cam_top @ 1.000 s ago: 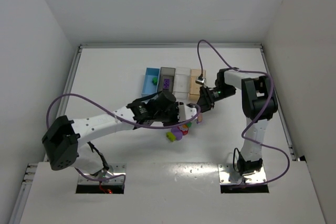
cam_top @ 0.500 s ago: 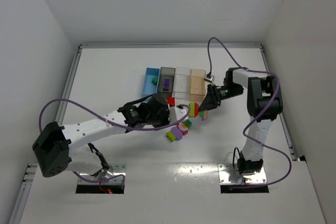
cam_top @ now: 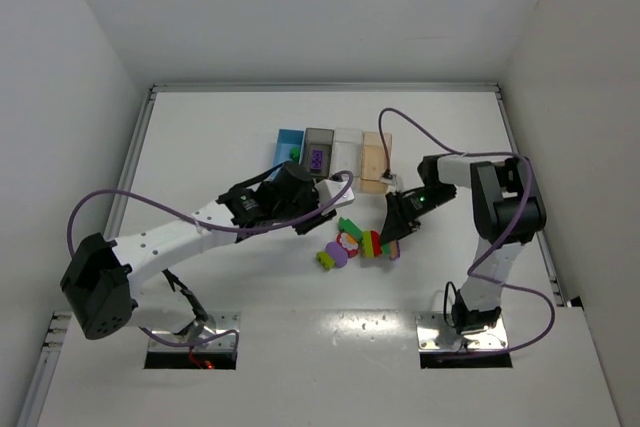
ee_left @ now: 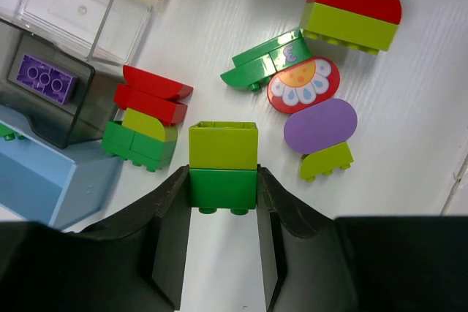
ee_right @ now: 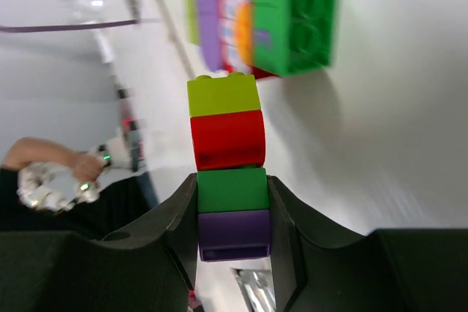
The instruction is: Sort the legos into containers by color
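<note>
Starting just left of the dark grey bin (cam_top: 319,152): blue bin (cam_top: 286,150) touching it, with one green brick (cam_top: 294,153) inside. Within the dark grey bin itself, one purple brick (ee_left: 45,78). Immediately right of it, clear bin (ee_left: 73,9), then tan bin (cam_top: 376,157), both without a visible brick. On the near side of the dark grey bin, left gripper (ee_left: 223,180), pinching a yellow-green-on-green stack (ee_left: 223,158) between its fingers (ee_left: 170,202). Just beside the dark grey bin's near corner, a red, yellow-green and green stack (ee_left: 146,122) lying loose. Farther right of that bin, green curved piece (ee_left: 267,60), flower disc (ee_left: 303,82), purple round piece (ee_left: 319,126). Farthest right, right gripper (ee_right: 232,210), clamped on a four-colour column (ee_right: 228,155). Judging from this: two bricks sorted, most left, with the stacks likely needing pulling apart first.
</note>
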`<control>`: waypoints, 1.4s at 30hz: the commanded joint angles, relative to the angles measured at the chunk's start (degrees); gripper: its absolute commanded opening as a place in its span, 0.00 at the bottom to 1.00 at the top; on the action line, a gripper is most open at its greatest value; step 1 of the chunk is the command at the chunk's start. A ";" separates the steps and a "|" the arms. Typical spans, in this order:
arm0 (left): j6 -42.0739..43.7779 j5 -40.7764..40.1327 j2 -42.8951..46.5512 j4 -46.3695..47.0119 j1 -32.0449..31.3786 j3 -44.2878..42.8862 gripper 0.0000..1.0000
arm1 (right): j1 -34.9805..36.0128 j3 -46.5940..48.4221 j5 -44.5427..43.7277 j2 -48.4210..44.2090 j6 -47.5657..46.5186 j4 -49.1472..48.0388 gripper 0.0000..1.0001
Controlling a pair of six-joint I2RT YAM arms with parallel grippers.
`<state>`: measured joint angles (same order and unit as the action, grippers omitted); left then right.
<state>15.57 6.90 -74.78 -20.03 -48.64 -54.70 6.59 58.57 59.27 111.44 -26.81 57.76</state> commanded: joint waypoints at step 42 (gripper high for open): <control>-3.00 5.41 7.28 2.89 -0.84 1.00 0.22 | 12.57 7.87 11.73 -11.89 8.18 -8.46 0.79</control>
<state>13.23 11.18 -68.84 -19.57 -48.88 -52.60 18.59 63.22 57.32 94.39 -13.69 42.02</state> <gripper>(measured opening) 0.416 0.792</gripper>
